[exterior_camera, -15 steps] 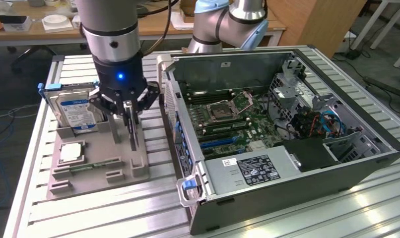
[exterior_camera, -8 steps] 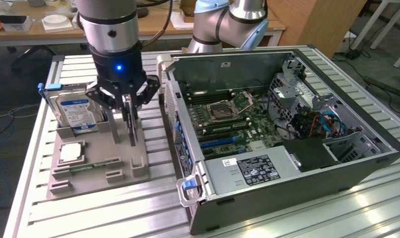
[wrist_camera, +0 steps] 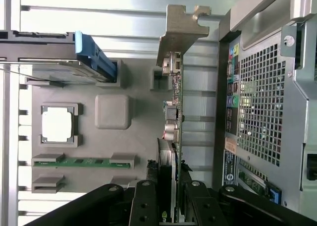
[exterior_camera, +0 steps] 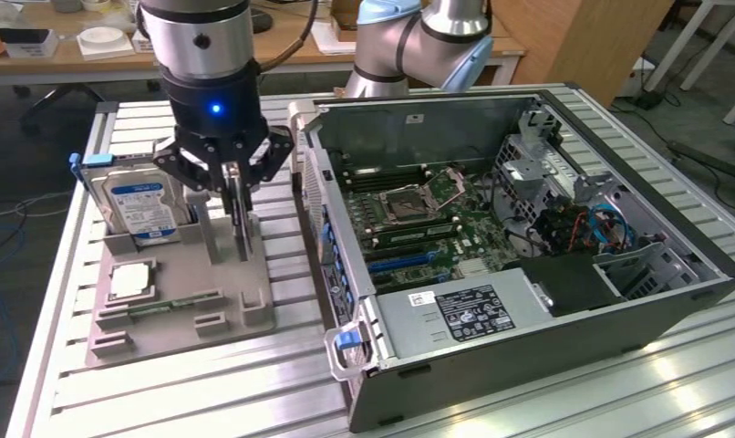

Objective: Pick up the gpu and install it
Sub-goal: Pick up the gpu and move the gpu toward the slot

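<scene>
The gpu [exterior_camera: 243, 239] is a thin dark card held on edge above the grey holder tray [exterior_camera: 215, 283], just beside the open computer case [exterior_camera: 513, 246]. My gripper [exterior_camera: 236, 205] comes down from above, and its black fingers are shut on the card's upper part. In the wrist view the gpu [wrist_camera: 174, 112] is seen edge-on, its silvery end bracket [wrist_camera: 181, 25] at the far end. The gripper [wrist_camera: 172, 198] clamps it from both sides, with one finger [wrist_camera: 146, 206] on the side of the black cooler. The card's lower edge is clear of the slot.
The tray [wrist_camera: 114, 112] holds a silver hard drive [exterior_camera: 137, 205] with a blue-white label, a square processor chip [exterior_camera: 130, 281] and a green memory stick [exterior_camera: 160, 306]. The case's motherboard [exterior_camera: 429, 228] lies exposed. The case's perforated rear wall [wrist_camera: 267, 97] is close beside the card.
</scene>
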### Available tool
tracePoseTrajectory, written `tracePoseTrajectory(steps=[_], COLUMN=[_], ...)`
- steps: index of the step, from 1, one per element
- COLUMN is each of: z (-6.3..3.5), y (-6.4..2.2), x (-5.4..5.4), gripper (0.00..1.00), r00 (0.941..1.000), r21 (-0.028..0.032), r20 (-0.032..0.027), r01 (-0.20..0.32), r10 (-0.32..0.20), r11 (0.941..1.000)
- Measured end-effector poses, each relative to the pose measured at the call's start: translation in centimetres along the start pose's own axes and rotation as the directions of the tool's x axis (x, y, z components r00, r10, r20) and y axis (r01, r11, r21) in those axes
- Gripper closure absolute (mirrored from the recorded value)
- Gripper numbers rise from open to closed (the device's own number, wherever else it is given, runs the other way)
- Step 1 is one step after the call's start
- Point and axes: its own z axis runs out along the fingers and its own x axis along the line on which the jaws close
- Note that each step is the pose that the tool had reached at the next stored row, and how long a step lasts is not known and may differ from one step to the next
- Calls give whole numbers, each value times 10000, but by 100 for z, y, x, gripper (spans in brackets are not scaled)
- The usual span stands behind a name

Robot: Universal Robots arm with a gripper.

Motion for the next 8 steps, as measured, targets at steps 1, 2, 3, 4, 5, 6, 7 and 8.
tracePoseTrajectory(steps=[1, 2, 3, 4, 5, 6, 7, 8], z=[-20, -41, -62, -82, -103, -126, -149, -175], y=[1, 2, 3, 4, 5, 6, 7, 8], x=[0, -1, -1, -2, -2, -2, -3, -3], gripper=[73, 73, 73, 73, 73, 73, 73, 73], r00=[10000, 10000, 10000, 10000, 10000, 10000, 10000, 10000], r21=[0, 0, 0, -1, -2, -2, -2, -1], r20=[0, 0, 1, 0, 0, 0, 0, -1], r01=[0, 0, 0, 0, -1, 0, -1, -1], r10=[0, 0, 0, 0, 1, 0, 1, 1], r11=[10000, 10000, 10000, 10000, 10000, 10000, 10000, 10000])
